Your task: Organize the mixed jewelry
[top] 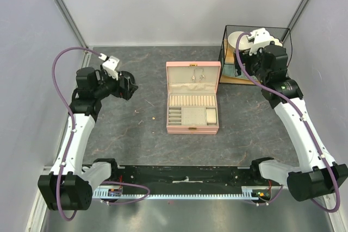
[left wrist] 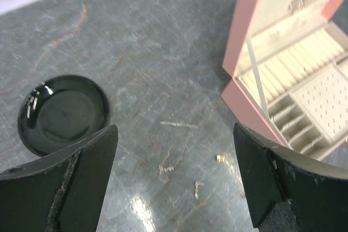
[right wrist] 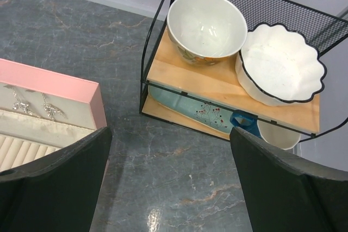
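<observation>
Down on the dark table [top: 130, 145], the mixed jewelry [left wrist: 219, 158] lies loose just left of the near left corner of the pink box [top: 193, 99], between that box and the black round dish [left wrist: 62, 113]. The left wrist view lets me count four specks there: one gold-brown bead and three pale slivers, none touching each other, the box or the dish. From above only two or three faint dots show in that patch, too small to sort by colour. There is one box, open in the middle of the table, its lid lying back on the far side, with ring rolls and small compartments in its base. Two silvery pieces [right wrist: 49, 107] hang inside the lid, plain in the right wrist view and only a glint from above. The one dish shows whole in the left wrist view alone; in the top view the left arm covers part of it. The left gripper [left wrist: 175, 139] hovers by the black dish with its jaws wide apart and nothing between them. The right gripper [right wrist: 169, 139], jaws also spread and empty, hangs over a black wire rack [right wrist: 157, 52] at the far right. Its wrist view counts two pale bowls [right wrist: 206, 25] on the rack's wooden shelf and a teal plate [right wrist: 190, 110] beneath.
</observation>
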